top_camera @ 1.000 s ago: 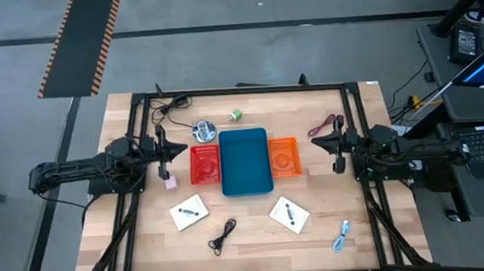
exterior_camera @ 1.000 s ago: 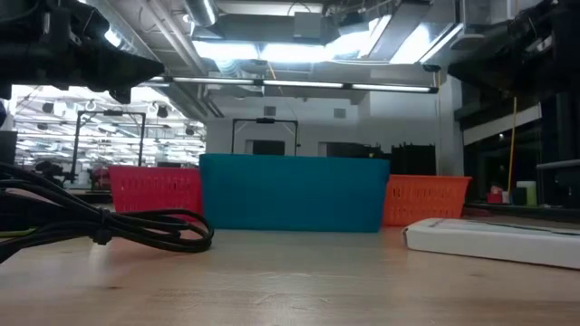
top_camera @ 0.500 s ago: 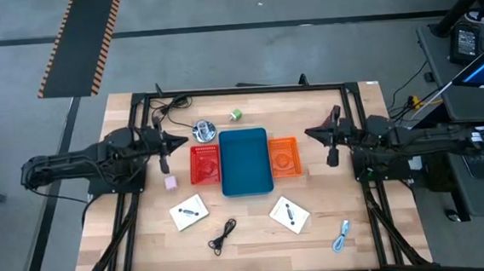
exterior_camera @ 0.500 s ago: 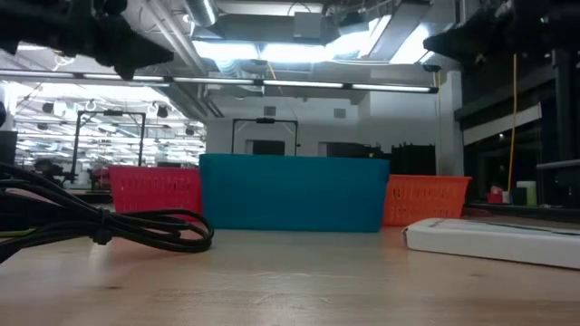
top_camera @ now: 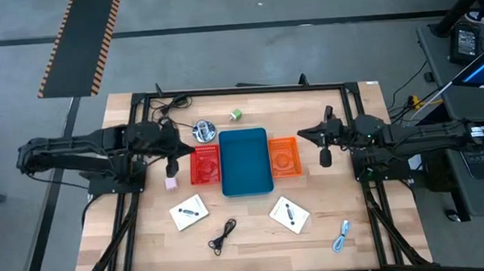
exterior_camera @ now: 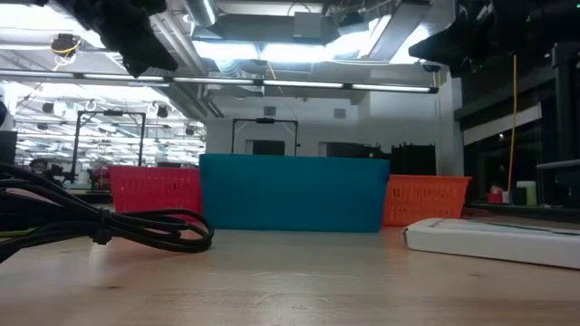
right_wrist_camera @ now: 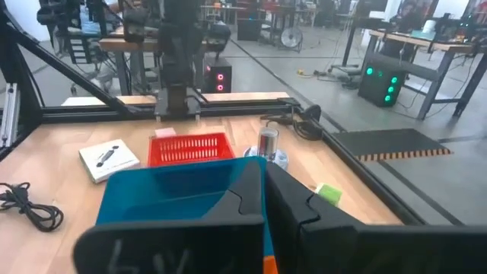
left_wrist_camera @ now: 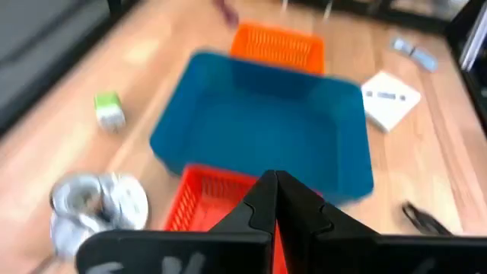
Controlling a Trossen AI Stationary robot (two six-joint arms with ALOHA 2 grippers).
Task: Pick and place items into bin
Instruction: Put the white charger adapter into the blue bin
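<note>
Landmark: blue bin (top_camera: pixel 245 161), centre of the surface (top_camera: pixel 146 236), flanked by a red basket (top_camera: pixel 205 164) and an orange basket (top_camera: pixel 284 156), each touching one of its long sides. Bin holds nothing visible.

Change: both arms have swung inward toward the bin over the last second. Left hand (top_camera: pixel 173 167), fingers pressed together and empty, now sits just beyond the red basket's outer edge, having moved from farther out. Right hand (top_camera: pixel 324 155), likewise shut and empty, has drawn closer to the orange basket. Judgement: opening approach; no pick started, no item has shifted.

Items, all loose and outside the bin:
- pale block (top_camera: pixel 170 183), beside the red basket's near corner, nearest the left hand.
- green cube (top_camera: pixel 236 115), beyond the bin's far end.
- white card (top_camera: pixel 188 213), near side, on the red-basket side.
- second white card (top_camera: pixel 288 214), near side, on the orange-basket side.
- black cable (top_camera: pixel 222 235), nearer still than the cards.
- blue-white cable (top_camera: pixel 341 235), well apart, past the second card.
- reddish cable (top_camera: pixel 319 128), beyond the orange basket.

Not an item: silver round object (top_camera: pixel 204 130), beyond the red basket.
</note>
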